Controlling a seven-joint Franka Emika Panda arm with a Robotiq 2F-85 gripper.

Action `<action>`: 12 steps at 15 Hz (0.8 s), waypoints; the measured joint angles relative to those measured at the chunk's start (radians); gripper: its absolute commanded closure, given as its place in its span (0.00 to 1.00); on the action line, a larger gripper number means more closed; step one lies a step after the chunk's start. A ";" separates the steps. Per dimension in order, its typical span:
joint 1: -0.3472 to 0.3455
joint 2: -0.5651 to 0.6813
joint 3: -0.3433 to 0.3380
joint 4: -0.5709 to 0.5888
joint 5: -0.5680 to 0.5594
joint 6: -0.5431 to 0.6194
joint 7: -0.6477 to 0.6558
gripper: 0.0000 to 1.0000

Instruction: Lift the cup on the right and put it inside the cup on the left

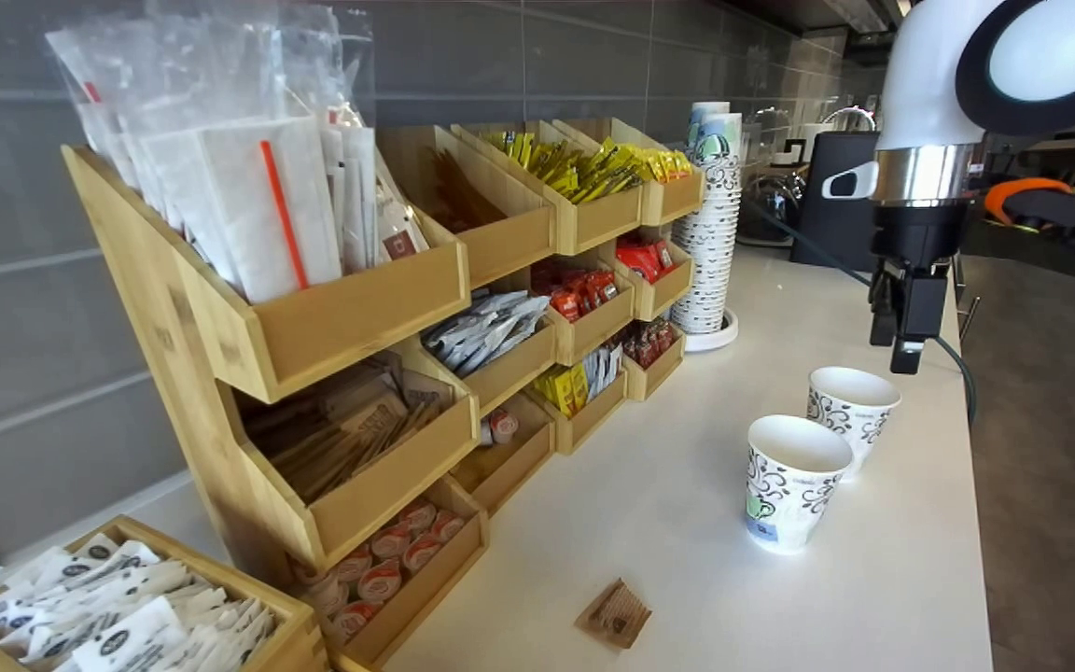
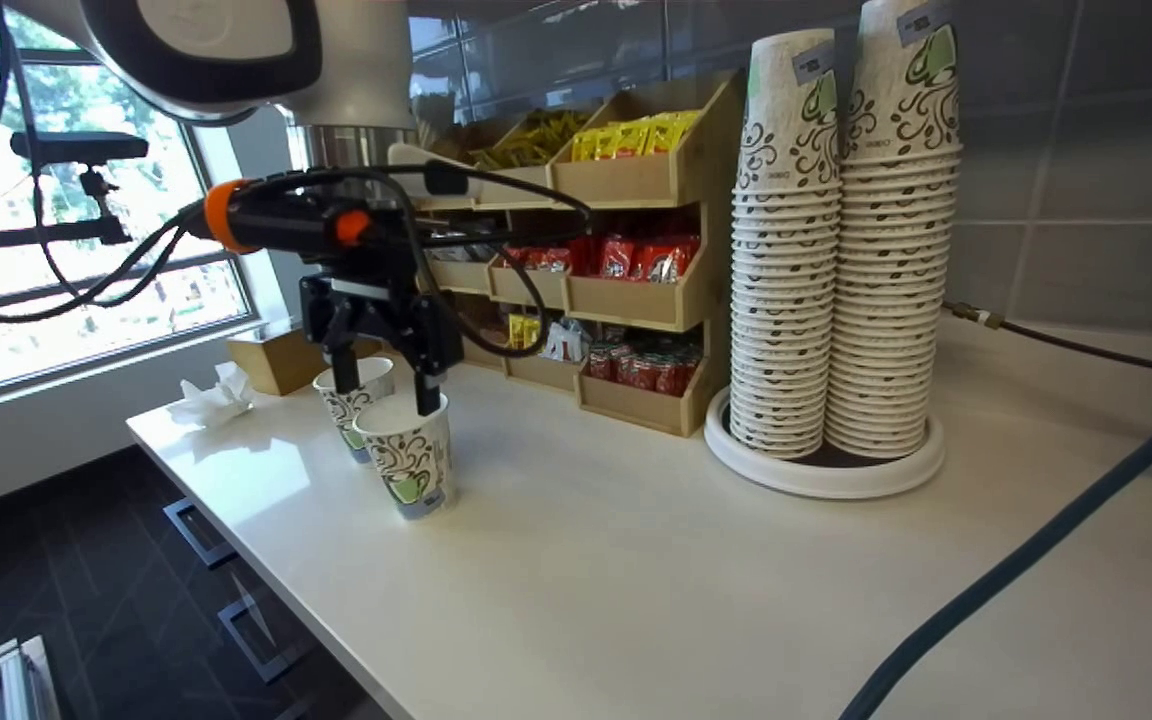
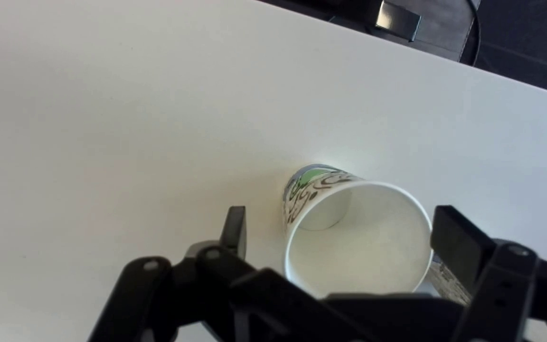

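White with dark scrolls, the right-hand cup (image 1: 858, 417) stands upright on a pale surface (image 2: 626, 580) in both exterior views, just beside the left-hand cup (image 1: 794, 490), which is upright too; whether the two touch I cannot tell. Above the right-hand cup hangs the gripper (image 2: 386, 393), its fingers (image 3: 458, 242) spread wide apart; in the wrist view that cup's round mouth shows between them, nearer the finger at the right of that view, though contact with it is unclear. A small brown packet (image 1: 614, 614) lies on the surface, apart from both cups. Wooden bins (image 2: 626, 303) hold yellow sachets (image 2: 636, 137) and red sachets (image 2: 636, 258), and beside them two tall stacks of similar cups (image 2: 891, 290) rise from a round white tray (image 2: 816, 480).
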State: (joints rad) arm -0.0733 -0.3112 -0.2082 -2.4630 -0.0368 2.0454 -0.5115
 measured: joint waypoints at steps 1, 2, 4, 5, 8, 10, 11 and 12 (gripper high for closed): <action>0.000 0.005 0.000 0.000 0.003 0.006 0.000 0.26; 0.000 0.011 0.000 0.000 0.007 0.013 0.001 0.28; 0.000 0.024 0.000 -0.001 0.014 0.031 0.002 0.44; 0.000 0.030 0.000 -0.001 0.019 0.040 0.004 0.50; 0.000 0.051 0.000 -0.001 0.030 0.068 0.011 0.64; 0.000 0.063 0.000 -0.001 0.035 0.083 0.014 0.74; 0.000 0.068 0.000 -0.001 0.036 0.089 0.016 0.85; 0.000 0.073 0.000 -0.001 0.038 0.096 0.017 0.91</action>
State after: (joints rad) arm -0.0732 -0.2382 -0.2081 -2.4642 0.0008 2.1415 -0.4943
